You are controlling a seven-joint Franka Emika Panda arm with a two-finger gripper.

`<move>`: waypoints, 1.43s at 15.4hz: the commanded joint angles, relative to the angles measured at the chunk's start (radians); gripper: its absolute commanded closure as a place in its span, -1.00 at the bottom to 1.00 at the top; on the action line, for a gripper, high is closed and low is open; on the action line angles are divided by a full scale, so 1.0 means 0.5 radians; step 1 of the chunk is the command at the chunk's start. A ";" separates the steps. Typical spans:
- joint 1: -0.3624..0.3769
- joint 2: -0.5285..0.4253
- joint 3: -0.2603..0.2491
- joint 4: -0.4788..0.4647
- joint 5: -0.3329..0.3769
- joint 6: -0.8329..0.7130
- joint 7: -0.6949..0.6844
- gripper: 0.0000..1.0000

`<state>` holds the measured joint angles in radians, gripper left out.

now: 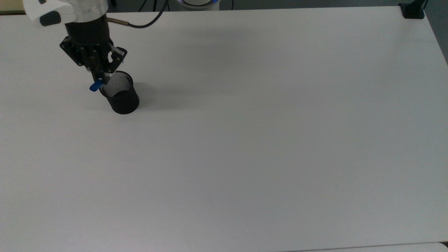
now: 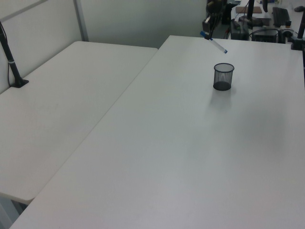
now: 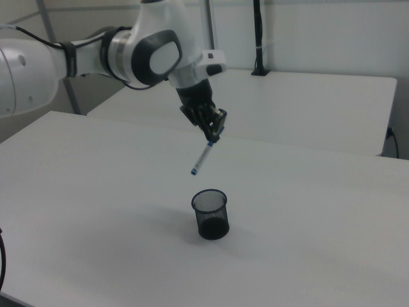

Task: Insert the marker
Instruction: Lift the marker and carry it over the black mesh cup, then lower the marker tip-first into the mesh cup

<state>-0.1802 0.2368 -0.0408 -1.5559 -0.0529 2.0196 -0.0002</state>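
My gripper (image 1: 99,77) (image 3: 213,135) is shut on the blue-capped end of the marker (image 3: 202,157) (image 2: 217,44). The white barrel slants down from the fingers, its small blue tip lowest, high in the air above the black mesh cup (image 3: 211,214) (image 2: 223,76) (image 1: 119,92). In the right view the tip hangs a little up and to the left of the cup's rim, apart from it. In the top view the blue cap (image 1: 94,86) sits just off the cup's upper-left rim. The cup stands upright on the white table (image 1: 245,140).
A second white table (image 2: 57,109) adjoins on the left view's left, with a black clamp post (image 2: 12,62) on it. Another black clamp (image 1: 413,10) sits at the top view's upper right corner. Cables and equipment (image 2: 267,28) crowd the far end behind the arm.
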 commanded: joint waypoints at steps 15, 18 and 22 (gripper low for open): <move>-0.072 0.211 0.005 -0.146 -0.176 0.198 -0.082 0.88; -0.045 0.207 0.005 -0.155 -0.173 0.185 -0.079 0.88; -0.045 0.204 0.005 -0.171 -0.173 0.176 -0.076 0.83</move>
<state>-0.2083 0.3601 -0.0343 -1.6074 -0.1238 2.0942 -0.0366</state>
